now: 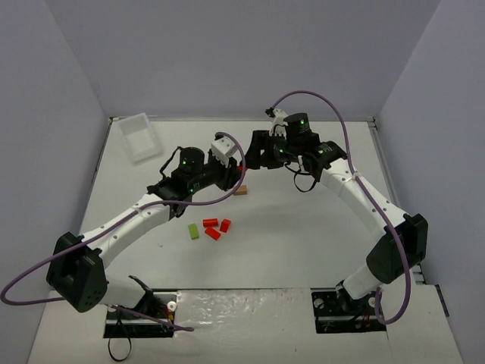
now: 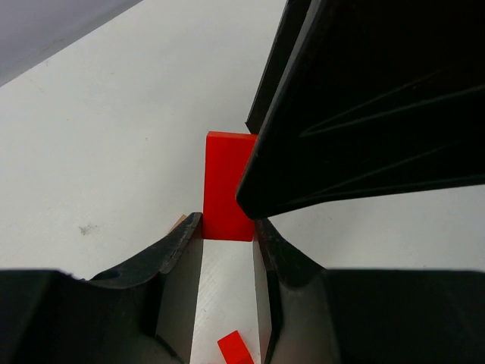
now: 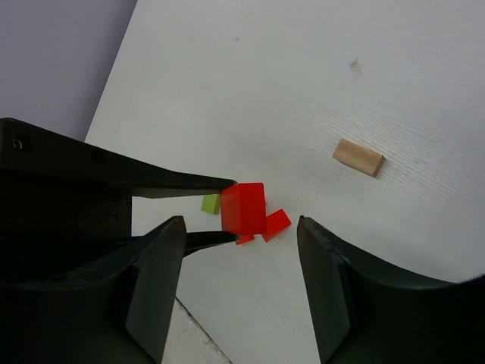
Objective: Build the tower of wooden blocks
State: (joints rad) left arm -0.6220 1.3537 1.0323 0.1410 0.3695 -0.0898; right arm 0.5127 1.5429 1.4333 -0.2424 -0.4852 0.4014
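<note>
Blocks for the tower are spread out on the bench (image 1: 303, 243), and no tower has been built yet. One red block (image 3: 244, 207) is pinched by the left claw (image 2: 227, 225) and held up off the bench. It is gripped at its near end, so its long side points straight out from the claw's tips.

The right claw (image 3: 241, 225) is pointed at the same red block from the other side. Its two fingers are spread wide. From the right wrist, the red block is seen end-on in the gap between them, about in the middle. No touch between these fingers and the block can be made out there. From the left wrist, one of them is seen in front of the block's side.

The tan block (image 3: 358, 157) lies flat on the bench, close by the two claws. It is probably meant as the bottom of the tower. The green block (image 1: 194, 230) and the loose red blocks (image 1: 213, 233) lie together nearer the arm bases. The clear tray (image 1: 140, 136) is far off at the back left.

It looks like the red block is to be passed over. For that, the right claw must be closed across the block's short sides, with the free end kept between its fingers.
</note>
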